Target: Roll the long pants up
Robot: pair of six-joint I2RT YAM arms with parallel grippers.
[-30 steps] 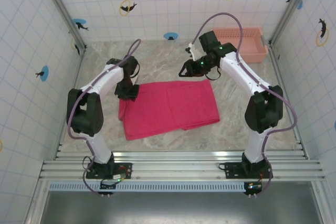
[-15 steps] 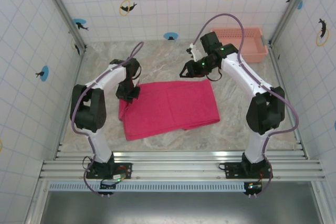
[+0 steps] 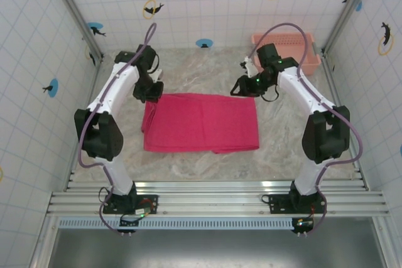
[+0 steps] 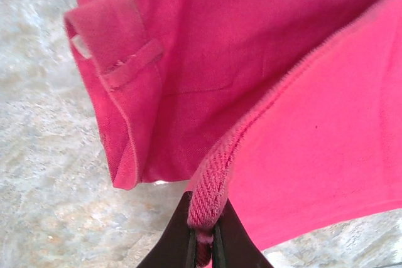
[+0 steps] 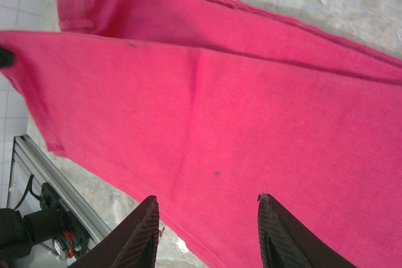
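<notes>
long pants (image 3: 201,122): folded flat mid-counter (image 3: 188,73), long axis left–right, waistband end leftward | left hand (image 4: 202,233): clamped on the pants' waistband edge, far-left corner | right hand (image 3: 242,86): fingers apart above far-right corner

Since before — left tool (image 4: 202,238) farther back, clamped on the long pants (image 3: 201,122) — cloth straighter.

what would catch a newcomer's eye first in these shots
The bright magenta-red long pants, folded flat mid-table between the two arms, dominate. The left gripper pinches a seamed edge at their far left corner, while the right gripper hangs open over their far right corner. A pale pink basket sits in the table's far right corner.
</notes>
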